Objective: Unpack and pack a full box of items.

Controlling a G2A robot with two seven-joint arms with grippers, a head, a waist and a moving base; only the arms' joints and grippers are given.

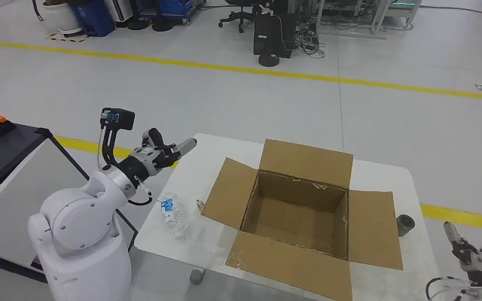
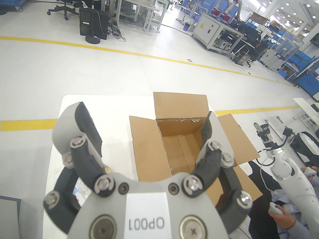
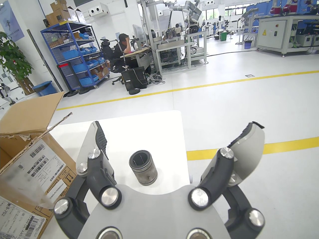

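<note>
1. Box. The cardboard box (image 1: 309,162) is standing on the white counter (image 1: 226,147), right of centre in the top view. All four flaps are folding outward, and the brown floor inside is showing. Printed labels are showing on one outer wall in the right wrist view.

2. Left hand. The left hand (image 2: 144,110) is hanging at the left of the top view, over the counter's far left corner and well apart from the box. Its fingers (image 2: 84,128) are standing wide apart and are gripping nothing. In the left wrist view the hand is pointing toward the open box.

3. Right hand. The right hand (image 3: 174,125) is sitting in the lower right corner of the top view, at the counter's right edge. Its fingers (image 3: 246,145) are likewise spreading wide and are holding nothing.

4. Cylinder. A short dark metal cylinder (image 3: 143,167) with a hollow bore is resting on the counter at the right of the top view, just beside the box's right flap. In the right wrist view it is showing through the gap between the spread fingers and is touching neither of them.

5. Bottle. A crumpled clear plastic bottle (image 1: 173,213) is lying on the counter at the lower left of the top view, near the box's left flap and below the left hand in the frame.
</note>
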